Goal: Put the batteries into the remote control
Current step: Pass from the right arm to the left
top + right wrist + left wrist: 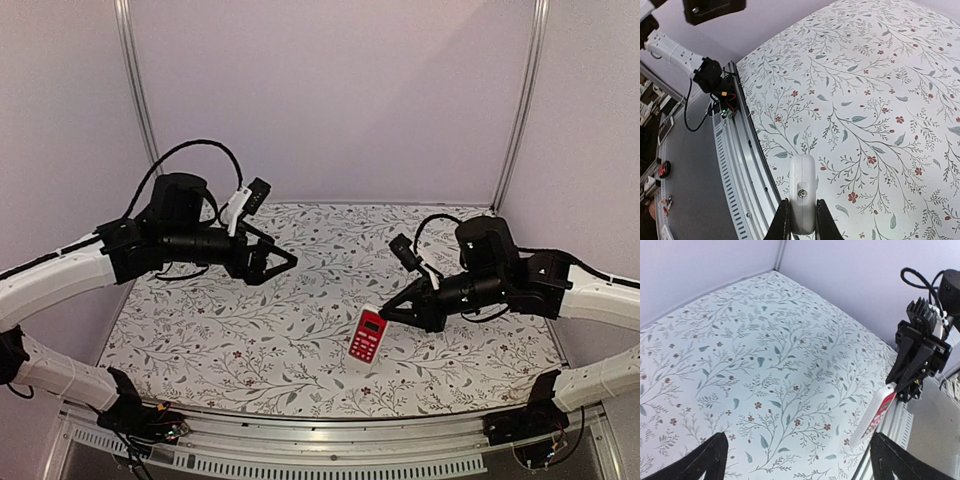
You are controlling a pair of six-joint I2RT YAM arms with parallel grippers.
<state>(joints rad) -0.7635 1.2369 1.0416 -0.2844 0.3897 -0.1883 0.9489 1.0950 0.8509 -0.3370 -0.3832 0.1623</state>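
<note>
Right gripper (801, 220) is clamping one end of the small flat white remote control with a red button face (802, 195).
The black fingers are pinching the remote's upper end, so it is hanging tilted over the near right part of the floral-patterned tablecloth (250, 330), its red face turning up toward the overhead camera; whether its lower end is touching the cloth cannot be told. The left gripper (278, 262) is hovering well apart over the far left of the cloth, jaws spreading wide and holding nothing.

Table (250, 340) under a white floral-print covering, grey-green leafy sprigs, small red flowers, metal rail (340, 440) along its near edge
</note>
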